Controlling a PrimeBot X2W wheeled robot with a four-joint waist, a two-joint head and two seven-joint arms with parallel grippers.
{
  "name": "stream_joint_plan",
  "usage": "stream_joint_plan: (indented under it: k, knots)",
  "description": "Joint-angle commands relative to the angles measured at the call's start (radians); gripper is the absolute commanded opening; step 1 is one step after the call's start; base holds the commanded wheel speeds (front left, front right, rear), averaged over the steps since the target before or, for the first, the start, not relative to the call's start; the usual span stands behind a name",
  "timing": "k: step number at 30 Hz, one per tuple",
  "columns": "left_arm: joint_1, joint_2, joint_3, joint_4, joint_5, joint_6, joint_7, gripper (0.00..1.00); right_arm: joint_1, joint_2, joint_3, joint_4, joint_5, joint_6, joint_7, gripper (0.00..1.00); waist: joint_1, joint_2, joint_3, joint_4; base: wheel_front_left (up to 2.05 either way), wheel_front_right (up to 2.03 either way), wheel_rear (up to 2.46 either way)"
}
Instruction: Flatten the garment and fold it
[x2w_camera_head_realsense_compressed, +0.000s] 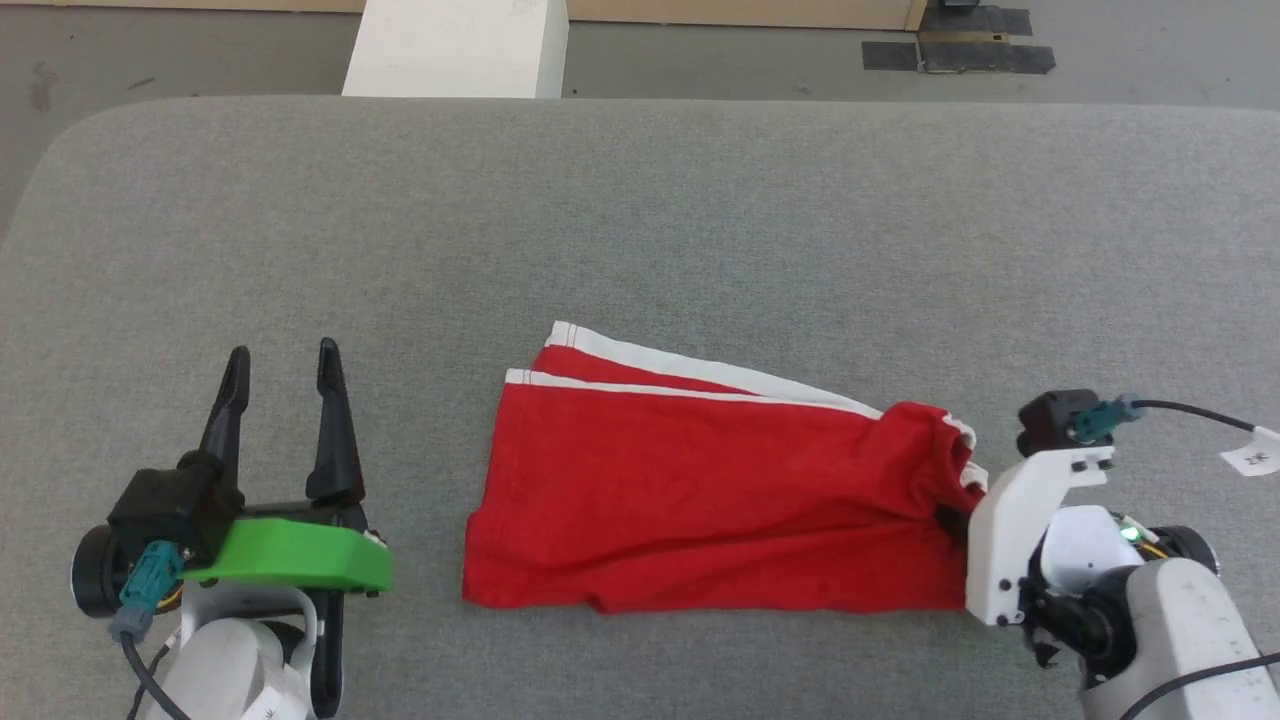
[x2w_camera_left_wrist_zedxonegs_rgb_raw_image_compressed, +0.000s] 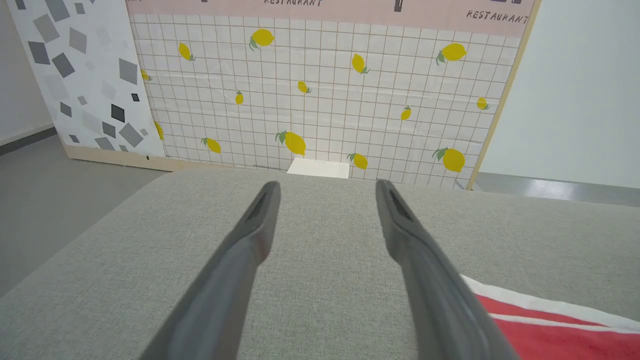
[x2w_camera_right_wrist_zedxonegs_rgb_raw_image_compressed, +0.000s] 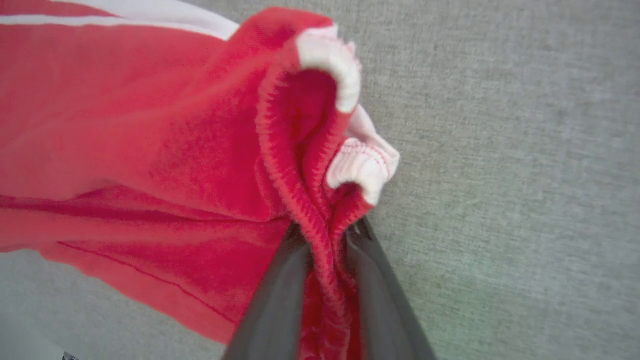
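Garment place: the red garment (x2w_camera_head_realsense_compressed: 700, 490) lies on the grey cloth-covered table (x2w_camera_head_realsense_compressed: 640, 220), right of middle and toward the near edge, stretched left to right.
Garment colour: red soft fabric, with two white bands running along its far edge.
Garment lie: two layers lie one on the other, and their left ends are stepped, the upper end nearer than the lower one. The body is mostly flat, with shallow creases near the right end.
Garment right end: the ribbed, gathered band (x2w_camera_right_wrist_zedxonegs_rgb_raw_image_compressed: 300, 150) is bunched into a lifted, open loop, red outside with white patches at its rim.
Right gripper (x2w_camera_right_wrist_zedxonegs_rgb_raw_image_compressed: 327, 227): its two dark fingers are clamped on the red ribbed edge, with cloth pinched between them at about the middle of the garment's right end.
Left gripper (x2w_camera_head_realsense_compressed: 283, 350): fingers spread apart with nothing between them, over bare table to the left of the garment and apart from it.
Left wrist view: a red and white strip of the garment (x2w_camera_left_wrist_zedxonegs_rgb_raw_image_compressed: 550, 325) shows right of the fingers (x2w_camera_left_wrist_zedxonegs_rgb_raw_image_compressed: 260, 220).
Far side: a white block (x2w_camera_head_realsense_compressed: 455, 45) stands beyond the table, in front of a lemon-print panel (x2w_camera_left_wrist_zedxonegs_rgb_raw_image_compressed: 320, 90).
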Motion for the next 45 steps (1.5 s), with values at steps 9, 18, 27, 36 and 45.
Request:
stream_joint_plan:
  k: [9,18,27,36,45]
  knots:
    - [0.015,-0.049,0.042,0.003,0.039,-0.052,-0.005,1.0,-0.013,-0.213,-0.158,0.016,0.0,-0.002,0.056,0.0,0.0,0.0,-0.001,-0.002,0.0,0.0,0.0]
    - [0.021,-0.076,0.05,0.015,0.061,-0.087,-0.005,1.0,-0.014,-0.299,-0.26,-0.009,-0.098,-0.002,0.169,0.0,0.0,0.0,-0.014,0.006,0.0,0.0,0.0]
    - [0.037,-0.084,0.061,0.014,0.075,-0.1,-0.005,1.0,0.081,-0.296,-0.125,-0.326,0.003,-0.002,0.442,0.0,0.0,0.0,-0.045,0.014,0.0,0.0,0.0]
    - [0.041,-0.102,0.061,0.018,0.077,-0.106,-0.005,1.0,0.025,-0.105,0.017,-0.395,0.059,-0.002,0.43,0.0,0.0,0.0,-0.045,0.027,0.0,0.0,0.0]
    - [0.03,-0.114,0.058,0.027,0.082,-0.119,-0.005,1.0,-0.1,-0.036,0.192,-0.159,0.0,-0.002,0.311,0.0,0.0,0.0,-0.033,0.079,0.0,0.0,0.0]
